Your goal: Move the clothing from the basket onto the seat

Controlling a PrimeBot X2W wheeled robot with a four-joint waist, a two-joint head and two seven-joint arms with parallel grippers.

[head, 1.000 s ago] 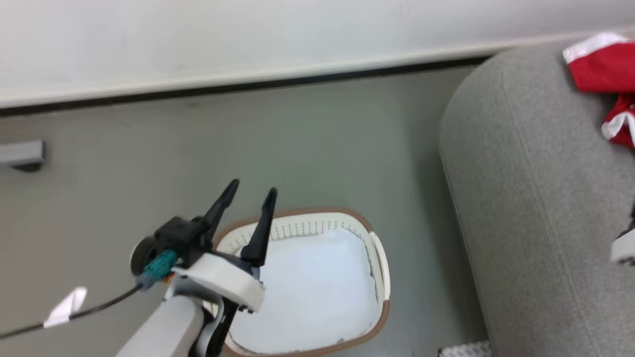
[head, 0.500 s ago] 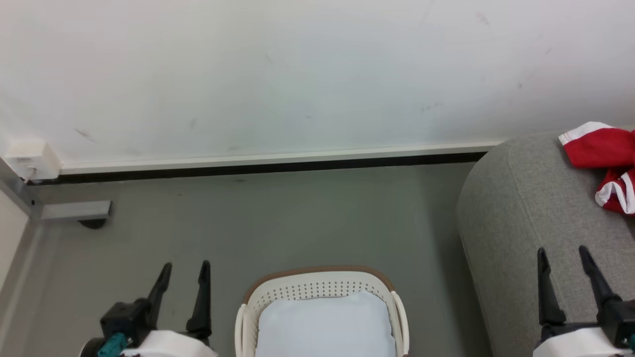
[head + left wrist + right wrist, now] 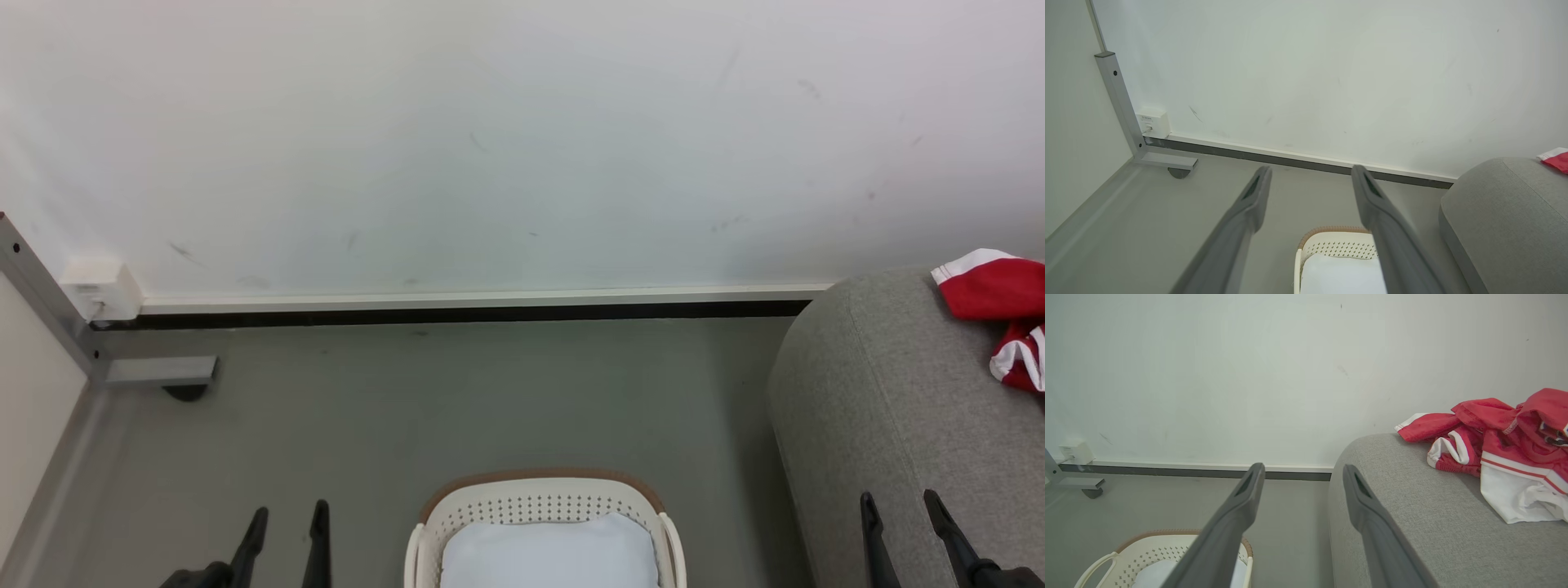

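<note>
Clothing point(image 3: 1494, 437) in red with white striped trim lies crumpled on the seat point(image 3: 1412, 522), a grey fabric sofa with a rounded arm. From the right pincer point(image 3: 898, 496) the jersey is ahead and off to the right, well apart from its fingertips. The right wrist view shows one sleeve reaching toward the sofa arm and a white panel folded at the near edge of the heap.

The right pincer hangs with its two dark fingers spread wide, pinching nothing. In the head view it sits over the near part of the sofa arm. The left pincer point(image 3: 290, 508) is spread just as wide and grips nothing, with bare grey floor point(image 3: 408, 408) beyond its tips.

The basket point(image 3: 539, 500), cream-white with perforated sides and a brown rim, stands on the floor between the two pincers, nearer the left one and just beside the sofa arm. A pale white-blue pad point(image 3: 547, 555) lies inside it.

Ahead of both pincers rises a white wall point(image 3: 490, 122) with a dark baseboard. Ahead and to the left of the left pincer stands a grey metal post point(image 3: 49, 302) with a flat foot, and a small white box point(image 3: 98, 290) is on the wall beside the post.
</note>
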